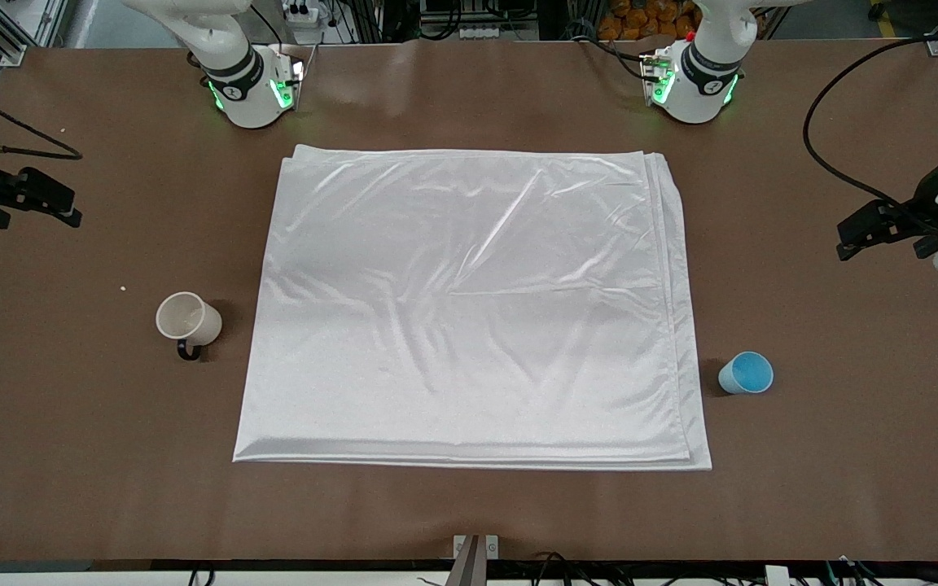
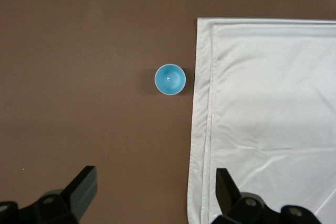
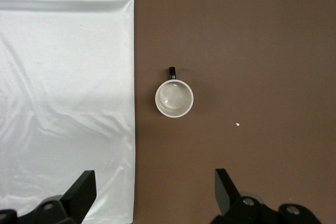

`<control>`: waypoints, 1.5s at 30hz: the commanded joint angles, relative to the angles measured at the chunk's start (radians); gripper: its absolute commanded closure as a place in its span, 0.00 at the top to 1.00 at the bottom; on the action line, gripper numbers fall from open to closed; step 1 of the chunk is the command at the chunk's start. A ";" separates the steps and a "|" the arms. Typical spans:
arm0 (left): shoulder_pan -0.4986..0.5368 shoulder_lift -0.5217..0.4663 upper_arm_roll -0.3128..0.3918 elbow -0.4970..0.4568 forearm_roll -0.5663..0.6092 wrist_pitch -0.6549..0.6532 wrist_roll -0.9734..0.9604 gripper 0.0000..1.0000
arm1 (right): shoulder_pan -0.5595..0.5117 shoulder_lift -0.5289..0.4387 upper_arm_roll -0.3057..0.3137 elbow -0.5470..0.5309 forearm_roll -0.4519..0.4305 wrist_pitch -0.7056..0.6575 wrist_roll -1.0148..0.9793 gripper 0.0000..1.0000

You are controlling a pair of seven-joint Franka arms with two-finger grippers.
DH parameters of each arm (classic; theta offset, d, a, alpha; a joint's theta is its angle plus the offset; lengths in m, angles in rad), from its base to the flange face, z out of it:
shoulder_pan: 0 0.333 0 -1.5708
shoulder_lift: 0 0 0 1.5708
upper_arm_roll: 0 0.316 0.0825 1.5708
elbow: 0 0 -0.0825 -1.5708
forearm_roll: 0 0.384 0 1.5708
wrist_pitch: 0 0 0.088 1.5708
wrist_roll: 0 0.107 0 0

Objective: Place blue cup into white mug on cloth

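The brown table [image 1: 469,89] carries a large, shiny white satin-like cloth [image 1: 469,309], folded in layers and roughly square, lying flat at mid-table with light wrinkles and its stacked edges showing along the side toward the left arm's end. Nothing rests on the cloth.

The small cream-white cylindrical mug with a dark loop handle [image 1: 188,320] stands upright on the bare table just beside the cloth's edge, toward the right arm's end, apart from the fabric. Its handle points toward the front camera. Its pale inside holds nothing, as seen in the right wrist view [image 3: 174,98].

The small light-blue handleless tapered cup with a brighter blue inside [image 1: 746,373] stands upright on the bare table near the cloth's edge toward the left arm's end, not touching the fabric, and sits somewhat nearer the front camera than the mug. The left wrist view [image 2: 170,79] shows it holding nothing.

The left hand [image 1: 884,232] hangs in the air over bare table at the left arm's end, fingers spread wide apart and gripping nothing, with the cup in sight of its wrist camera. The right hand [image 1: 33,199] hangs over bare table at the right arm's end, fingers likewise apart and holding nothing, with the mug in sight of its wrist camera.

A small pale speck [image 1: 123,287] lies on the table near the mug.
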 commanded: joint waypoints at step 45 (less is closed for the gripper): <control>0.063 0.201 0.022 -0.265 0.000 0.468 -0.006 1.00 | -0.023 0.326 0.007 -0.032 0.008 0.232 -0.010 1.00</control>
